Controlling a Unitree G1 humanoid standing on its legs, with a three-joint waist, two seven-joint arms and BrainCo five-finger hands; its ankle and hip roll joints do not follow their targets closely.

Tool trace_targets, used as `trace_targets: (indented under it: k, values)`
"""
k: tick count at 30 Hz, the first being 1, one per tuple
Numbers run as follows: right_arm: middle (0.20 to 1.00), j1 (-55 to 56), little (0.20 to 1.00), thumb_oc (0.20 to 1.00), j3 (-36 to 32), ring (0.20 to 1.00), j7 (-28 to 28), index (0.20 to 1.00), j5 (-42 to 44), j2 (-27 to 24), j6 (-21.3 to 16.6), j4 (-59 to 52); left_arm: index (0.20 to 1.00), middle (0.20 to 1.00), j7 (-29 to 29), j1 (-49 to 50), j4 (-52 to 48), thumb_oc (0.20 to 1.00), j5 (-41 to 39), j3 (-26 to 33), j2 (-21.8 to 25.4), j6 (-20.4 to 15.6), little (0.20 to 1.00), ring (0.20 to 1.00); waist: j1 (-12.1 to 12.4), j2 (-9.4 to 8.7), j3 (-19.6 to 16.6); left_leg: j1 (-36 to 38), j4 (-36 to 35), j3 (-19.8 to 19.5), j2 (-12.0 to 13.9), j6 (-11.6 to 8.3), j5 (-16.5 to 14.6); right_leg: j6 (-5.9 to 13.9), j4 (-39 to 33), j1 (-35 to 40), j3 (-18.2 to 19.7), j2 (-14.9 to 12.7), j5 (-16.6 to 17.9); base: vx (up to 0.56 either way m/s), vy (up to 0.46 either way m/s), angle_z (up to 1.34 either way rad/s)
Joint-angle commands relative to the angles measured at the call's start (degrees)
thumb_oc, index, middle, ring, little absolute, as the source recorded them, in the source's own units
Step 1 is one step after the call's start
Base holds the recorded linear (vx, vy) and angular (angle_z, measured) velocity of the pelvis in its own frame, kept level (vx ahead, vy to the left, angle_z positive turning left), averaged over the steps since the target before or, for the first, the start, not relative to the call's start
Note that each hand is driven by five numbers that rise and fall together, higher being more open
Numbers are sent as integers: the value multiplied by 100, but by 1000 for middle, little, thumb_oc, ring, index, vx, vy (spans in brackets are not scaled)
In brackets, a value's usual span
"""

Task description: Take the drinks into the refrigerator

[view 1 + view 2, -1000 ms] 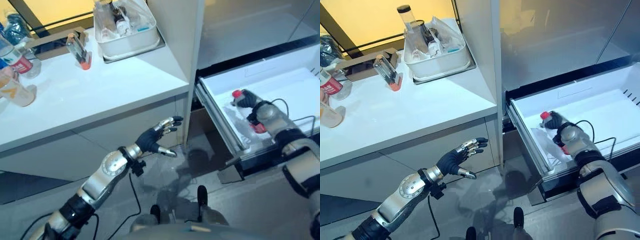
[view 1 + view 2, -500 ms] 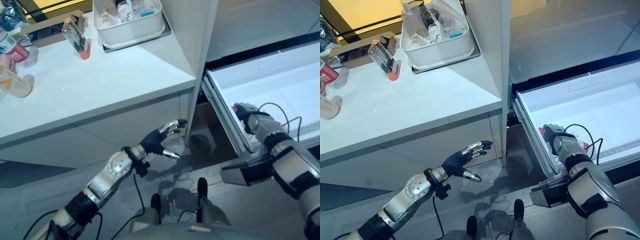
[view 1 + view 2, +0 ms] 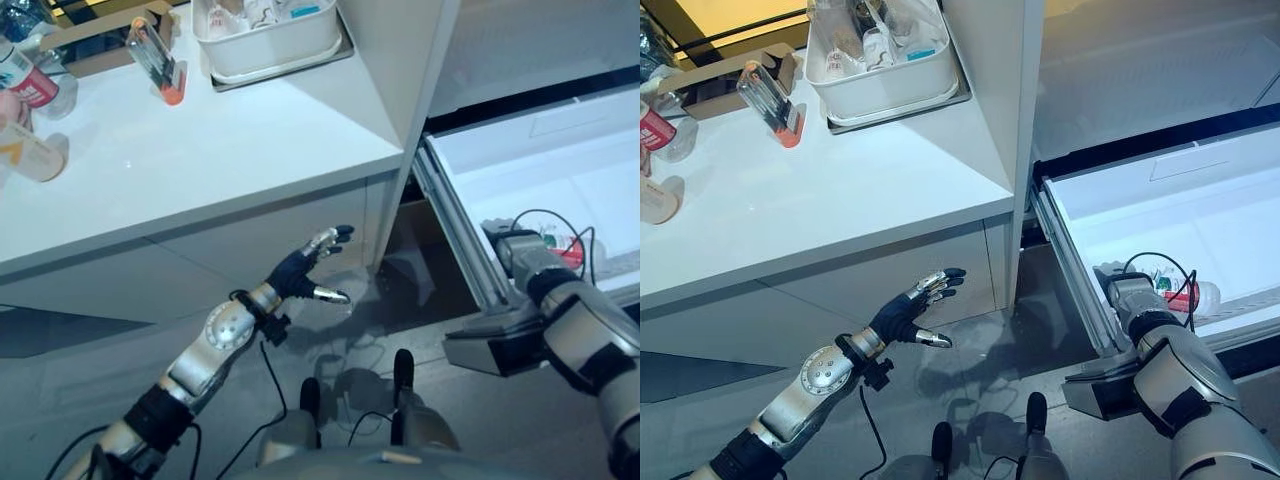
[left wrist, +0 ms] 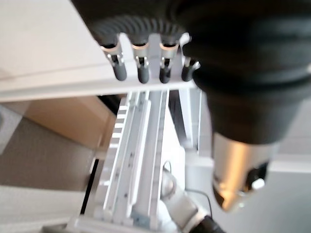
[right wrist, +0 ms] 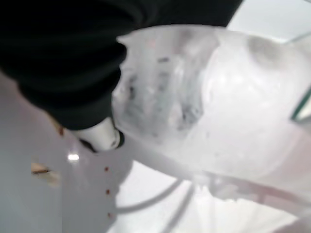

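Observation:
A clear drink bottle (image 3: 1202,296) with a red label lies on its side in the open white refrigerator drawer (image 3: 1160,215), near the front edge. My right hand (image 3: 1127,297) reaches over the drawer's front and is curled on the bottle's cap end. In the right wrist view the bottle (image 5: 194,97) rests against the palm, the thumb (image 5: 102,138) alongside it. My left hand (image 3: 305,268) hangs open in front of the cabinet below the counter, fingers straight and holding nothing. Other drinks stand at the counter's far left: a red-labelled bottle (image 3: 25,80) and an orange-marked one (image 3: 30,155).
A white tub (image 3: 270,35) of several containers sits at the back of the white counter (image 3: 230,150). A clear box-like case with an orange end (image 3: 155,65) lies next to it. A tall white panel (image 3: 420,90) separates the counter from the drawer, whose metal rail (image 3: 455,240) runs along its left side.
My right hand has brought the bottle down from upright to lying in the drawer, closer to its front. The view has shifted. The left hand has hardly moved.

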Motion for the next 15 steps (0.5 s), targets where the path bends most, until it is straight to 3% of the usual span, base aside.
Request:
trace_targets:
  k: [1,2,9,12,15]
  values:
    - [445,605,445,445,74,445,-184,445,735,1600,-334,91,1000,1000,140,-223,-582,1000,-27,140,-144,-410,1000,1000,114,210,602,-691,22,-113,-572,471,443,274,459,92,188,-150,-395,-40,22,9]
    - [1000,620,1000,1000,39,1000,-187,1000,799,1631,-339,82,1000,1000,140,-209,-592,1000,-38,163,-161,-410,1000,1000,110,215,615,-694,10,-117,-576,469,451,277,453,88,191,-157,-388,-23,13,6]
    - [1000,598,1000,1000,-342,1000,-318,1000,1859,1861,-386,-255,1000,1000,191,-226,-644,1000,62,174,-142,-421,1000,1000,-8,182,621,-681,-22,-107,-585,481,449,286,434,68,215,-165,-352,-5,3,0]
    - [1000,693,1000,1000,-736,1000,-475,1000,2675,1556,-509,-1060,1000,1000,227,-180,-630,1000,92,242,-98,-433,1000,1000,-113,100,609,-670,-23,-75,-581,496,433,288,444,54,249,-159,-347,0,0,0]
    - [1000,1334,1000,1000,-1463,1000,-741,1000,3581,1050,-724,-2588,1000,1000,226,-20,-664,1000,76,391,24,-478,1000,1000,-277,-10,585,-639,-8,-41,-559,512,391,298,490,37,285,-159,-367,3,3,-3]
